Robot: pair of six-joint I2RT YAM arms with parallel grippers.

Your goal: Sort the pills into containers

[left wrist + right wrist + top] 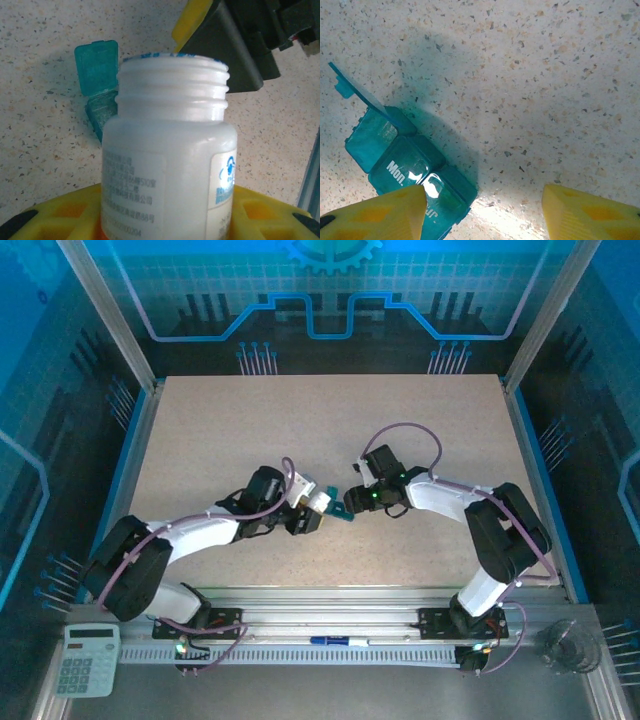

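My left gripper [165,222] is shut on an uncapped white pill bottle [167,150], which is held tilted between the yellow fingers [45,215]. In the top view the bottle [319,502] is at the table's middle. The teal containers box [100,107] lies just to the right of the bottle, one end lid flipped up. From the right wrist the box [405,165] is at lower left, its closed lids marked with days. My right gripper [485,215] hovers open over the table, and its left fingertip [385,215] overlaps the box's near end. No pills are visible.
The two grippers nearly meet over the box [341,515]; the right one [354,502] reaches in from the right. A calculator [88,658], a pen [335,642] and a clear round dish [570,645] sit on the front rail.
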